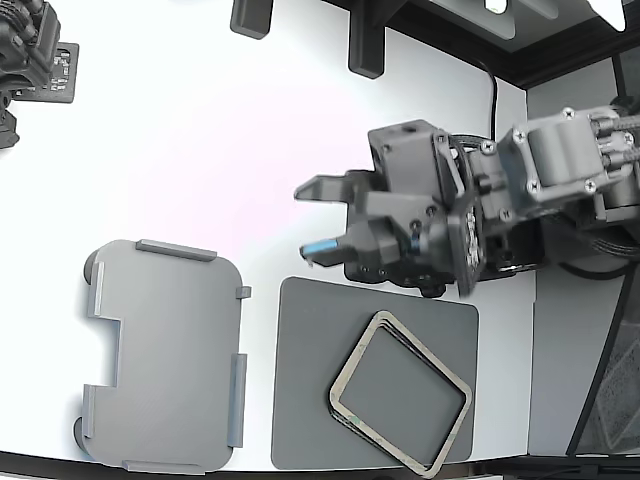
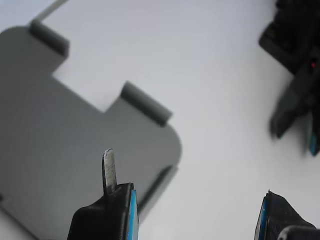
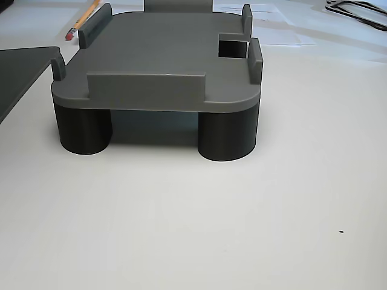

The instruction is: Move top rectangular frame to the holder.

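Observation:
The top rectangular frame (image 1: 354,360), thin and beige with an open middle, lies tilted on a second one like it, at the lower right of the exterior view. The holder (image 1: 165,360) is a light grey tray with raised tabs and a stepped notch, lower left in that view. It also shows at the left of the wrist view as the holder (image 2: 60,140), and in the other view the holder (image 3: 157,54) stands on round dark legs. My gripper (image 1: 305,222) hovers open and empty above the white table, just beyond the frames. Its blue-padded fingers (image 2: 117,200) point toward the holder.
A dark grey flat mat (image 1: 310,400) lies under the frames, and its corner (image 3: 18,66) shows in the other view. A second dark arm (image 1: 30,60) sits at the exterior view's top left. Black posts (image 1: 365,45) stand at the back. A pencil (image 3: 81,21) lies behind the holder.

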Robot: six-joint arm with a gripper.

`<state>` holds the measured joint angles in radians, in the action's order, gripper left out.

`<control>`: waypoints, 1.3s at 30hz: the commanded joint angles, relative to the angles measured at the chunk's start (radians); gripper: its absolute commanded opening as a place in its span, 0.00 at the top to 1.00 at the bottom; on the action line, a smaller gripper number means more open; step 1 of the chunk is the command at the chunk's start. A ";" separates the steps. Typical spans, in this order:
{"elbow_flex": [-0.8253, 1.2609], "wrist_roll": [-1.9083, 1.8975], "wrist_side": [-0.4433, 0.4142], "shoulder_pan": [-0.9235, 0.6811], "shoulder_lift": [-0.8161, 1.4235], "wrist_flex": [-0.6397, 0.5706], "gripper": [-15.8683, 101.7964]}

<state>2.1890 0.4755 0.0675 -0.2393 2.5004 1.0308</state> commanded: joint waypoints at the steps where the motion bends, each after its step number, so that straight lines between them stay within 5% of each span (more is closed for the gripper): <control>1: -0.158 0.117 -0.048 -0.233 -0.084 0.118 0.02; 6: -0.281 0.216 -0.149 -0.492 -0.202 0.287 0.02; 20: -0.416 0.336 -0.094 -0.870 -0.400 0.545 0.05; 39: -0.554 0.364 -0.063 -1.233 -0.802 0.551 0.02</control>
<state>1.6904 0.8330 -0.0077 -1.4803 1.7257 1.5861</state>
